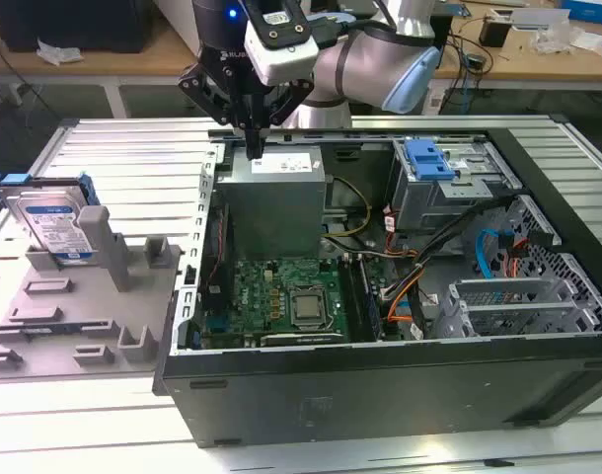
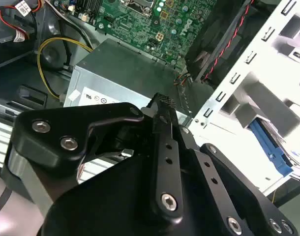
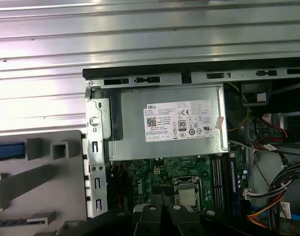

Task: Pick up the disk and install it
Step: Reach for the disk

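The disk (image 1: 52, 222), a silver hard drive with a white and blue label in a blue bracket, stands on edge in the grey fixture (image 1: 94, 306) at the exterior view's left, outside the open computer case (image 1: 380, 395). My gripper (image 1: 254, 146) hangs over the case's back left corner, just above the grey power supply box (image 1: 276, 202), well to the right of the disk. Its fingers are pressed together and hold nothing. In the second wrist view the shut gripper (image 2: 162, 104) points down at that same box (image 2: 125, 73).
Inside the case lie the green motherboard (image 1: 281, 296), loose cables (image 1: 419, 286) and a metal drive cage with a blue plastic tab (image 1: 429, 158) at the back right. The first wrist view shows the power supply's white sticker (image 3: 182, 121). Slatted metal table (image 1: 133, 148) surrounds the case.
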`<act>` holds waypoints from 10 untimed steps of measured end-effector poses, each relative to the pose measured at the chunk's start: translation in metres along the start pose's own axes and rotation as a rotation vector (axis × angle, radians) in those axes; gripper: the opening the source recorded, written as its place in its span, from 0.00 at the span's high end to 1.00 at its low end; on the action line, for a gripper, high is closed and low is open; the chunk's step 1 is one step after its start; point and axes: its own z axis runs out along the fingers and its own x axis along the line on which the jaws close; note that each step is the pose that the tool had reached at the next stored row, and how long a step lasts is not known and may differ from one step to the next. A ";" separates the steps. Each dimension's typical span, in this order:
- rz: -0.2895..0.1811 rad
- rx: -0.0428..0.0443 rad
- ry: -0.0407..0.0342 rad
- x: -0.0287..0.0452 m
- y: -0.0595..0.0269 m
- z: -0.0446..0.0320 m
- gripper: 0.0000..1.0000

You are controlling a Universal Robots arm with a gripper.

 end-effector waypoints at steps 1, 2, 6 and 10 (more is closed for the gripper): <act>0.000 0.0000 0.0000 0.0000 0.0000 0.0000 0.89; 0.000 0.0000 0.0000 0.0000 0.0000 0.0000 0.89; 0.000 0.0000 0.0000 0.0000 0.0000 0.0000 0.89; 0.000 0.0000 0.0000 0.0000 0.0000 0.0000 0.89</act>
